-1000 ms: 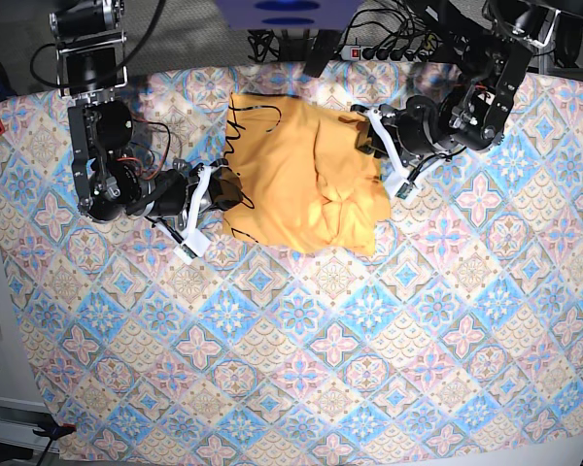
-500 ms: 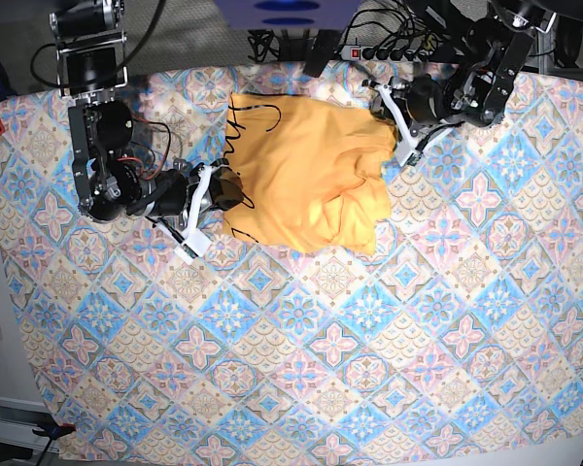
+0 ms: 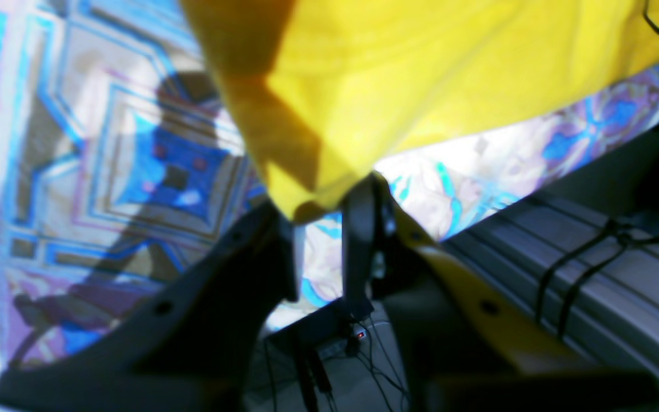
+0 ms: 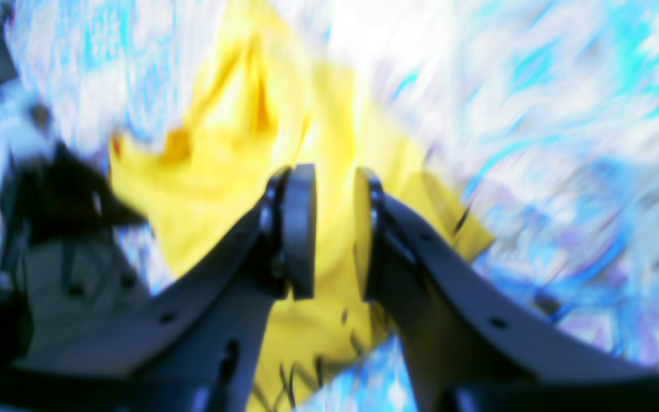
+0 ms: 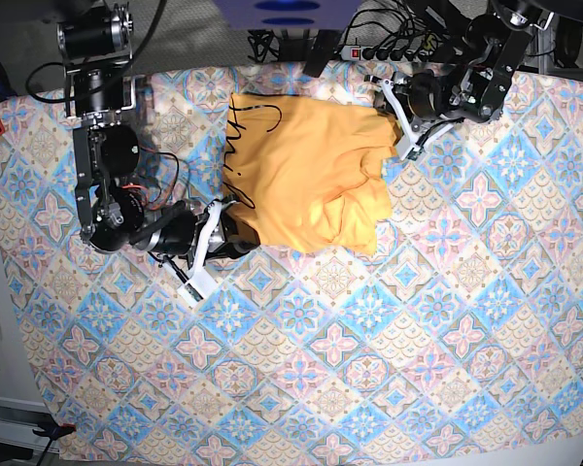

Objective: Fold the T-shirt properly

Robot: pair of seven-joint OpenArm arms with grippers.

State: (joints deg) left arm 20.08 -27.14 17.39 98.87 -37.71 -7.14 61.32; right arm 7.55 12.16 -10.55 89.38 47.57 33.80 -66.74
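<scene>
A: Starting at the left of the base view, where is the right end effector [image 5: 206,250]?

B: At the 8 o'clock corner of the T-shirt [image 5: 306,175], well above the bench [image 5: 369,369]. Its arm reaches in from 9 o'clock with the forearm nearly flat. The jaws stand a little apart, and I see nothing pinched between them.

A: And the shirt itself?

B: It lies rumpled at the 12 o'clock end of the bench, with black lettering [image 5: 241,146] along its 9 o'clock edge. I'd judge it light, soft and limp. It will sag and crease wherever it isn't held, so take it by a hem or shoulder seam, two corners at once.

A: Then the left end effector [image 5: 405,121]?

B: It's at the shirt's 2 o'clock corner, and its arm comes down from the 1 o'clock side, wrist bent inward. The jaws are drawn narrow, and the shirt corner looks caught between their tips, raised well clear of the bench
</scene>
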